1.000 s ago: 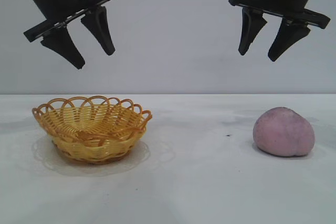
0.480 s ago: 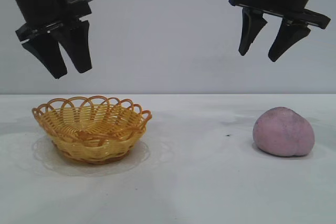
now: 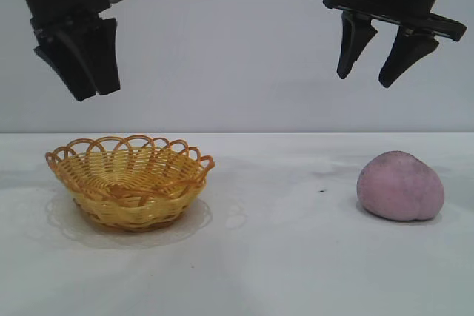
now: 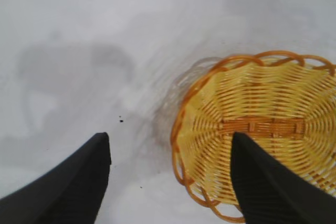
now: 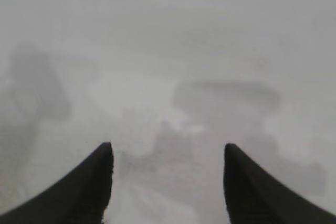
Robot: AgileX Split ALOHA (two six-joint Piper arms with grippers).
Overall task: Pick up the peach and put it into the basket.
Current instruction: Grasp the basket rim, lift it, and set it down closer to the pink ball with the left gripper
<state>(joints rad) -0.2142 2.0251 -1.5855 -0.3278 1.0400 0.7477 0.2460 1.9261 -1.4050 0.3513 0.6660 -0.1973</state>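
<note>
Peach (image 3: 401, 186) sat on table right, untouched. Basket (image 3: 129, 180) left, empty, ready as target. Right gripper (image 3: 379, 75) hung agape above peach, likely picker. Left gripper (image 3: 89, 86) agape over basket.

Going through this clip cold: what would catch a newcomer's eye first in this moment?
Probably the yellow basket with its orange looped rim, standing empty on the white table at the exterior view's left. Next comes the pinkish-purple peach, lying alone on the table at the far right. Above them hang two black grippers, both open and holding nothing: the left gripper over the basket's left side, the right gripper high above and slightly left of the peach.
</note>
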